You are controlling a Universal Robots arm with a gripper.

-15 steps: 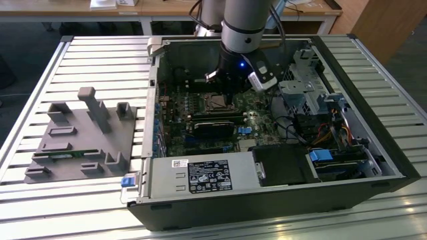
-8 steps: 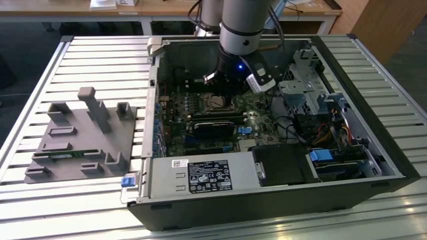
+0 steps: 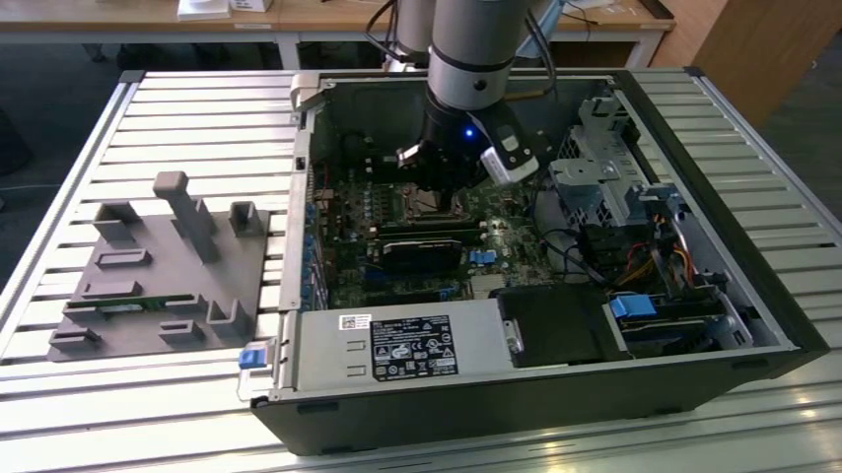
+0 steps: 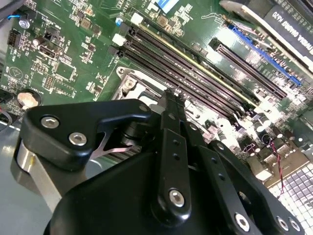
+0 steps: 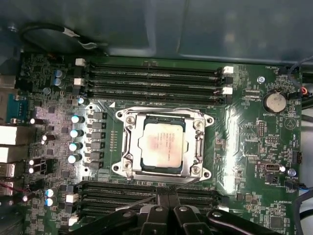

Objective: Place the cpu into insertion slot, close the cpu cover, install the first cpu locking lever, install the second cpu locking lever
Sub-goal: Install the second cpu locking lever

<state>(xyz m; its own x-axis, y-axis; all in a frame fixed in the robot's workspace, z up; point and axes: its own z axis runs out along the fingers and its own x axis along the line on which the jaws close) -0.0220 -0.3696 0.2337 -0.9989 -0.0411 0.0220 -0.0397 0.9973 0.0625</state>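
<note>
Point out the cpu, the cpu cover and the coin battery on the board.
cpu (image 5: 162,145): first wrist view, middle of its metal top.
cpu cover (image 5: 130,142): first wrist view, one side bar of the silver frame.
coin battery (image 5: 274,102): first wrist view, its round face.

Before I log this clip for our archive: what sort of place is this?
Probably a robotics lab or test workshop. An open computer case lies on a slatted metal table, a grey fixture block sits beside it, and the robot arm reaches over the motherboard.
</note>
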